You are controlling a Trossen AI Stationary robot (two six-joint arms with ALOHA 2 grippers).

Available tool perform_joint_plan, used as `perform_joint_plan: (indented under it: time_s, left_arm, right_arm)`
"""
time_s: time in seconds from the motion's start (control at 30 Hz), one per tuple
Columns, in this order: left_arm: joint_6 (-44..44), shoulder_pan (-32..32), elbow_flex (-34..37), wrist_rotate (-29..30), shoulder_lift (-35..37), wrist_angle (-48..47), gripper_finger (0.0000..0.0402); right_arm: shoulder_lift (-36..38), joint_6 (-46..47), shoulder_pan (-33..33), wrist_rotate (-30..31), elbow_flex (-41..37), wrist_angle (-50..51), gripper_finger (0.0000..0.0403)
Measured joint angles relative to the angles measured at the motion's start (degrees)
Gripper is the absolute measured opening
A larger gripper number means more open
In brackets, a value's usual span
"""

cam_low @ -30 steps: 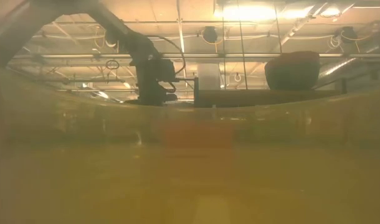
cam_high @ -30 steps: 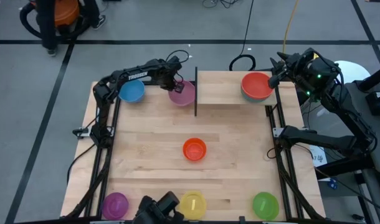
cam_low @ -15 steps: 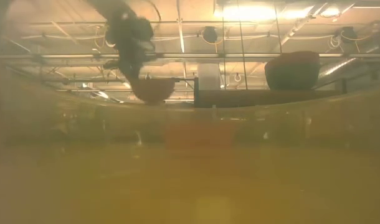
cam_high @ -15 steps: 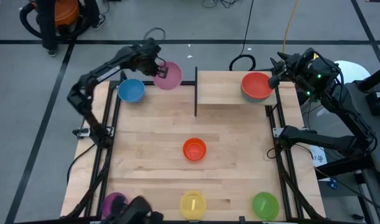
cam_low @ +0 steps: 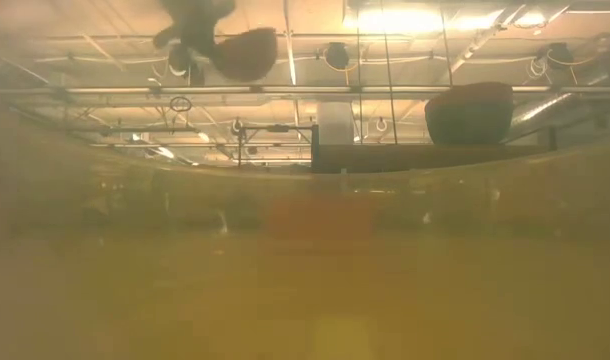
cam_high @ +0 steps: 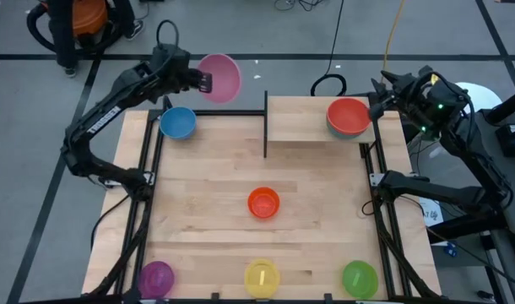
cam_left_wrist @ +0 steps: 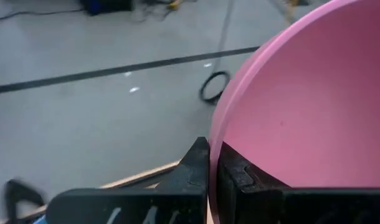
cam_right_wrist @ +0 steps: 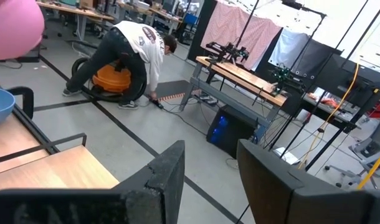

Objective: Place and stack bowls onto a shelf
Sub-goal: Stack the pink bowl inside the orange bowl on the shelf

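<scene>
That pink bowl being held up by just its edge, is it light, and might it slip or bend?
Probably light: the left gripper carries the pink bowl by its rim alone. It looks stiff, keeping its round shape. Its smooth surface might let it slip, since the pinch is narrow.

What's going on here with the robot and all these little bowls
The left gripper is shut on the rim of the pink bowl and holds it in the air past the table's far edge, near the blue bowl. The right gripper waits open beside the shelf, where a red bowl sits on top of another bowl. Orange, purple, yellow and green bowls are on the table.
</scene>
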State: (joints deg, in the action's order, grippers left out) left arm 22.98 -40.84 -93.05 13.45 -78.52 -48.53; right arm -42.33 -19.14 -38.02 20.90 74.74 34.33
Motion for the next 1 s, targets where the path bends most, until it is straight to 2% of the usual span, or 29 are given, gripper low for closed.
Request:
perform_joint_plan:
  time_s: [0.27, 0.43, 0.77, 1.0]
  left_arm:
    - [-3.81, 6.26, -7.72, -1.46, -2.06, 5.33, 0.0004]
    - [-7.14, 9.24, -15.96, -1.76, -6.17, 6.21, 0.0004]
    - [-10.92, 11.4, -33.88, -11.08, -21.02, 5.83, 0.0003]
    - [-12.56, 12.96, -39.63, -14.41, -30.46, 8.91, 0.0003]
  right_arm:
    - [1.66, 0.0, 0.0, -0.02, 0.0, 0.17, 0.0141]
    - [3.06, 1.69, 0.0, -0.02, 0.01, 0.2, 0.0141]
    - [5.26, 3.8, 0.0, -0.19, 0.03, 0.38, 0.0141]
    - [5.15, 9.34, -0.01, -0.22, 0.04, 2.19, 0.0141]
